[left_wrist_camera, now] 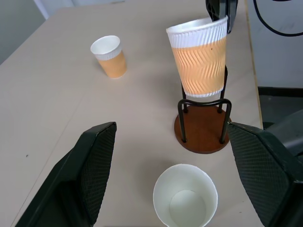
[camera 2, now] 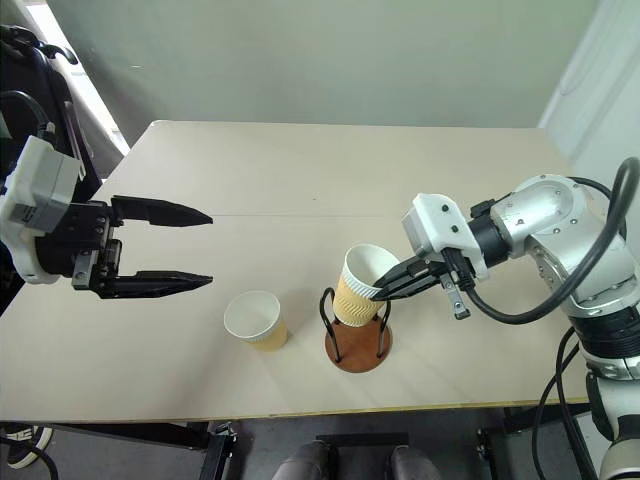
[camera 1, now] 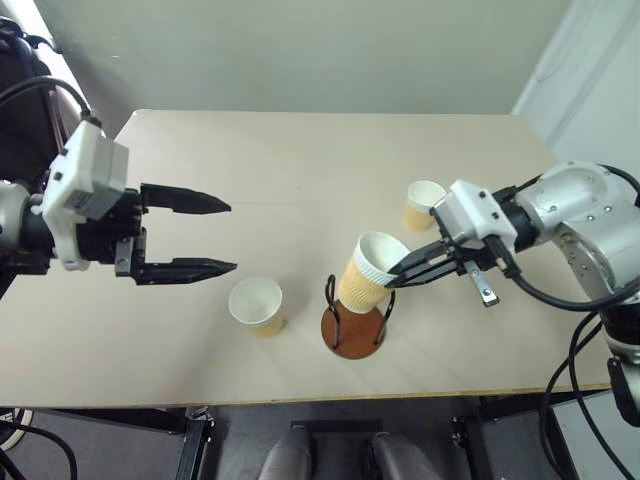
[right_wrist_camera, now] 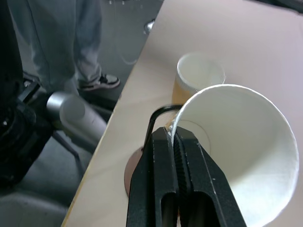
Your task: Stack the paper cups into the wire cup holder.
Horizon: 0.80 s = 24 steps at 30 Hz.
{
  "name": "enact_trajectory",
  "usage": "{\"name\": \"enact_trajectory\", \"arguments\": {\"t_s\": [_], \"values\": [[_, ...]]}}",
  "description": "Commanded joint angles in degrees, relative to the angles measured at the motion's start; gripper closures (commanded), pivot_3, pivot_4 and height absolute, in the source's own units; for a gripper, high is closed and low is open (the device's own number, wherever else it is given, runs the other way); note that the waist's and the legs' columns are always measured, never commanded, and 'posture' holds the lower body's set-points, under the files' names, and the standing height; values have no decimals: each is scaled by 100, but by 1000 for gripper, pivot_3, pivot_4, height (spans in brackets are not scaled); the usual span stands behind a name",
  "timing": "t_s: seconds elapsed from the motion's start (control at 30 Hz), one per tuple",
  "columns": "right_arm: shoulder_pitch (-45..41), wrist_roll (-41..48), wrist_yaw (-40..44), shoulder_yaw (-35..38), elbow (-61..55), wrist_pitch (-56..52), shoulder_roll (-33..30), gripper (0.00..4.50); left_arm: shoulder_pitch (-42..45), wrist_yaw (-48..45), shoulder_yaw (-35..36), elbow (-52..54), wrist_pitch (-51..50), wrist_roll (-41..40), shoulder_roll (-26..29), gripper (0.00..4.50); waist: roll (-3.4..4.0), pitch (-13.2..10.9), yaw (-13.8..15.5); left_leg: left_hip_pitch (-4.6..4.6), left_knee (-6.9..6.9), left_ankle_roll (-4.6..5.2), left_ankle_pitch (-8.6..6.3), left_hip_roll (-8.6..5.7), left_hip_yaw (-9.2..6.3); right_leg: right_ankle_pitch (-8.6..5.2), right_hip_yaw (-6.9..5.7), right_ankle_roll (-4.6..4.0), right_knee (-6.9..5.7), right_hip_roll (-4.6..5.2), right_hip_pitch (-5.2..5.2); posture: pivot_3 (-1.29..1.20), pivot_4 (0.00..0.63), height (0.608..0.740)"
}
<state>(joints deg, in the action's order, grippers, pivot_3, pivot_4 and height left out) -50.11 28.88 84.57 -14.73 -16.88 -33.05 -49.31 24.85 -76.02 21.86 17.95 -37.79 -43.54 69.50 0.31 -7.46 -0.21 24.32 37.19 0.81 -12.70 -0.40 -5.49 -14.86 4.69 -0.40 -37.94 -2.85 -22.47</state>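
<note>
Paper cups (left_wrist_camera: 201,59) — tan-orange, wavy-ribbed, white-rimmed — over a reddish-brown, black-wired wire cup holder (left_wrist_camera: 202,133).

Left gripper (camera 1: 222,236) agape, right gripper (camera 1: 392,276) clamped

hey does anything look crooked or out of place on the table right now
One thing: the paper cup pinched by its rim in the right gripper leans tilted over the wire cup holder, not yet seated. The other two cups stand upright.

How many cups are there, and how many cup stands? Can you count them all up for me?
Paper cups: 3, one pinched at the rim by the right gripper, one near the stand, one farther back.
Wire cup holder: 1
Total: 4 things on the table.
</note>
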Motion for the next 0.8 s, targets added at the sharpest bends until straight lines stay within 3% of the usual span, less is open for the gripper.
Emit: {"name": "enact_trajectory", "arguments": {"t_s": [0.03,0.3,0.4,0.6,0.8], "values": [[-90,-155,-7,-36,50,37,37,3901,2,3,312,161,-2,-101,157,511,0,0,0,0,-1,0,0,0,0,0,0,0,0,0,0,0,150,740],[-295,-390,-34,61,449,187,137,1004,-87,-3,371,151,20,-122,181,511,0,0,-1,-1,-3,-1,0,0,0,0,0,-2,0,0,0,0,150,740],[-910,-1164,-566,116,1963,895,303,20,-132,24,422,144,28,-102,191,511,0,0,-9,-2,-2,-1,0,0,0,3,0,-7,-3,0,-3,0,150,740],[-2001,-2905,-1390,-485,5639,2893,741,20,-319,93,602,267,-18,-126,167,511,-1,1,5,-4,-12,-1,-3,2,-1,11,-4,-21,-12,0,-15,0,150,740],[-2456,-3723,-1675,-658,7547,3995,1229,20,-559,219,897,466,-148,-210,181,511,6,-4,0,44,-24,-32,8,5,-1,10,-7,-26,-19,0,-69,0,150,740]]}}
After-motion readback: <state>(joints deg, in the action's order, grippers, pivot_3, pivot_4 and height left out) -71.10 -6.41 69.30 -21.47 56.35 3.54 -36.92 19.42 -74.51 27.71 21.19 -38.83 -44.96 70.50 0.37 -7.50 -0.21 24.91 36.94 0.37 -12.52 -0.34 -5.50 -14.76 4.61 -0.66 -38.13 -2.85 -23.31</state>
